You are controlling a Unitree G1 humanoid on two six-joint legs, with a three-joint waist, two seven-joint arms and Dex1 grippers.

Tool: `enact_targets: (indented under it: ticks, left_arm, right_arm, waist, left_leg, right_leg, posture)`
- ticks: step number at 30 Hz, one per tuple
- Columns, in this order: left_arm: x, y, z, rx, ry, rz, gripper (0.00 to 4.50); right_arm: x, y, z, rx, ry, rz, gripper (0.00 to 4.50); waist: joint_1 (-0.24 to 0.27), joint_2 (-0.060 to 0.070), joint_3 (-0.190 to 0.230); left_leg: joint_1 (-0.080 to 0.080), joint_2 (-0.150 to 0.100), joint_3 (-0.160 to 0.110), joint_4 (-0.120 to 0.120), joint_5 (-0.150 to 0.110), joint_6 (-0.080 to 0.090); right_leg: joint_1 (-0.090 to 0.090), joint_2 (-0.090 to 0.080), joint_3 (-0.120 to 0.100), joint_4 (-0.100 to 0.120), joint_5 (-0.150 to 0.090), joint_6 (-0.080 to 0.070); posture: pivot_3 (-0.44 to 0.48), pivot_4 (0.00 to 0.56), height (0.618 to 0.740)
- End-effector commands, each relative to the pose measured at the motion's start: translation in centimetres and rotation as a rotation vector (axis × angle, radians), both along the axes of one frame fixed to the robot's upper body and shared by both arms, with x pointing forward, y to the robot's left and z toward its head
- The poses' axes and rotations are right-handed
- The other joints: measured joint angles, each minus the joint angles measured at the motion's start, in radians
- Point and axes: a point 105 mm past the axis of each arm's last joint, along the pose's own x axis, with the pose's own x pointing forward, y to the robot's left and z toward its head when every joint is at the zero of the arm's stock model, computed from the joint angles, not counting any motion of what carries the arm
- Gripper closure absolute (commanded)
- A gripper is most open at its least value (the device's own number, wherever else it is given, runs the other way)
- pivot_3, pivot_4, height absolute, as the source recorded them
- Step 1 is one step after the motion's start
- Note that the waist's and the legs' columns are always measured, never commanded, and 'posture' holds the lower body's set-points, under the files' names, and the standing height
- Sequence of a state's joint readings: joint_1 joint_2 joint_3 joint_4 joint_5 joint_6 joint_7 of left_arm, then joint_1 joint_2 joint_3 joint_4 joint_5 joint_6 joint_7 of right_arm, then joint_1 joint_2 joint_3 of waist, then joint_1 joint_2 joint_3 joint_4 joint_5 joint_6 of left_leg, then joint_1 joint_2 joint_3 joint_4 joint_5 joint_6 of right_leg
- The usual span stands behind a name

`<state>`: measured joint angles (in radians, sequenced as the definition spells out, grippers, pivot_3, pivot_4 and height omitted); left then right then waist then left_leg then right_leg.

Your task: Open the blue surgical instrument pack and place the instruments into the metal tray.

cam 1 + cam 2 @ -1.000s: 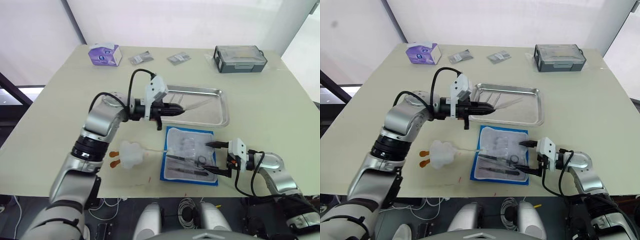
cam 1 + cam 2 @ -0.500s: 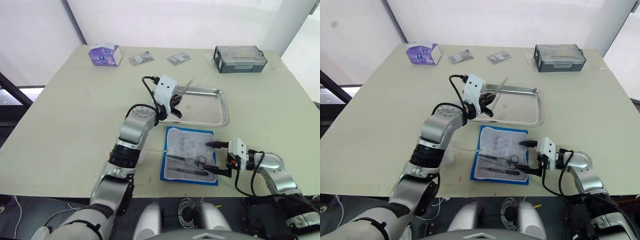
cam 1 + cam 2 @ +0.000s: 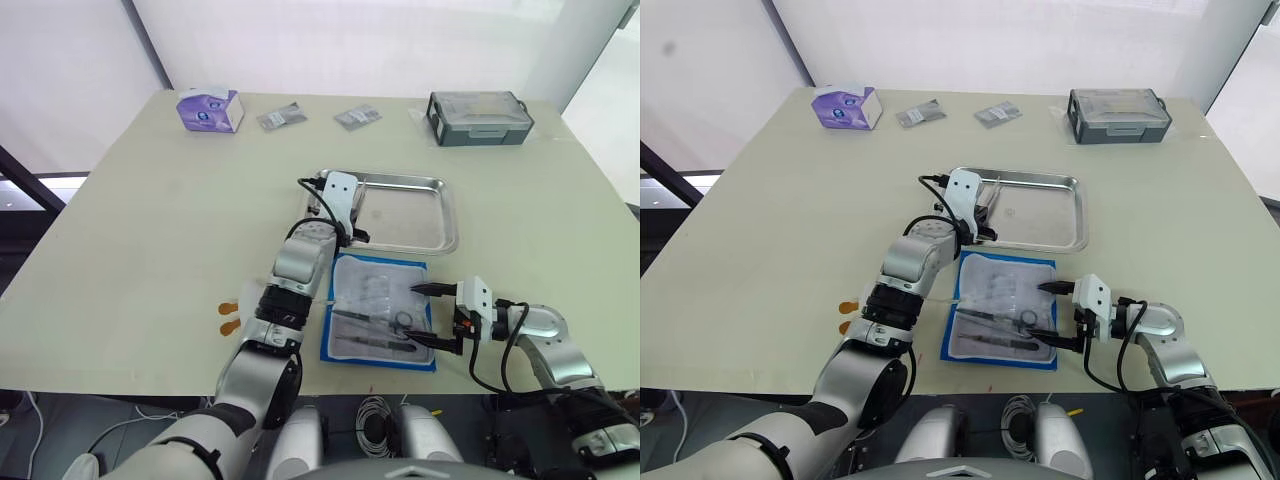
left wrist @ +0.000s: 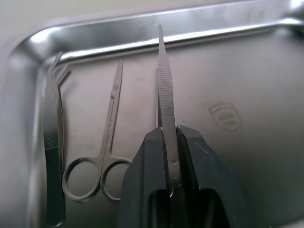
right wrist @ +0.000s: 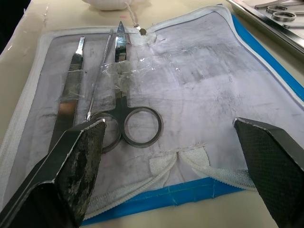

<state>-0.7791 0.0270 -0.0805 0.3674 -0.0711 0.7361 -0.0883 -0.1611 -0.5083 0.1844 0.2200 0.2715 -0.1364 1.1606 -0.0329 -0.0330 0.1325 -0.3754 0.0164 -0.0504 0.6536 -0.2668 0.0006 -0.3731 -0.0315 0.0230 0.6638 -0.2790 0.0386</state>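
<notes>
Left wrist view puts the left gripper [image 4: 172,156] directly over the metal tray [image 4: 142,35], its two black fingers pinched onto a slim pair of tweezers [image 4: 164,90] whose serrated tip points toward the tray's far rim. Two more tools already lie on the tray floor beside it: small scissors [image 4: 102,152] with ring handles, and bent forceps [image 4: 51,142] next to the side wall. The head views show none of this detail (the wrist housing covers the fingers there), only that the left gripper [image 3: 345,205] sits at the tray's near left corner.

Right wrist view looks across the blue surgical instrument pack [image 5: 266,61], laid open with its whitish-clear inner layer facing up. On that layer rest larger scissors [image 5: 126,109], a flat scalpel handle [image 5: 71,85] and a thin probe [image 5: 99,76] between them, side by side. The right gripper [image 5: 175,142] is spread wide, fingers well apart, holding nothing.

From the left eye view, the pack [image 3: 380,310] lies on the table [image 3: 120,230] just in front of the tray, with the right gripper [image 3: 428,315] at its right edge. A purple tissue box [image 3: 210,108] and a grey lidded box [image 3: 480,117] stand along the far side.
</notes>
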Motion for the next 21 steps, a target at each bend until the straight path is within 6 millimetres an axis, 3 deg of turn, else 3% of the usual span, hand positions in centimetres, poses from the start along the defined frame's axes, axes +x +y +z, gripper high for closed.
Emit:
enact_targets:
  ticks: [1, 21]
  left_arm:
    - [0.1, -0.8, 1.0, -0.012, -0.013, -0.037, 4.44]
    - [-0.2, -0.9, 0.0, 0.009, 0.029, -0.061, 4.44]
  right_arm:
    - [-2.7, -0.5, -5.6, -0.127, 0.231, -0.005, 0.0]
    - [-2.8, -0.5, -5.7, -0.125, 0.232, -0.002, 0.0]
  waist:
    - [0.0, 0.0, 0.0]
    - [0.0, 0.0, 0.0]
  left_leg:
    - [0.0, 0.0, 0.0, 0.0, 0.0, 0.0]
    - [0.0, 0.0, 0.0, 0.0, 0.0, 0.0]
  right_leg:
    - [0.0, 0.0, 0.0, 0.0, 0.0, 0.0]
    - [0.0, 0.0, 0.0, 0.0, 0.0, 0.0]
  posture:
    - [0.0, 0.15, 0.74]
    - [0.0, 0.15, 0.74]
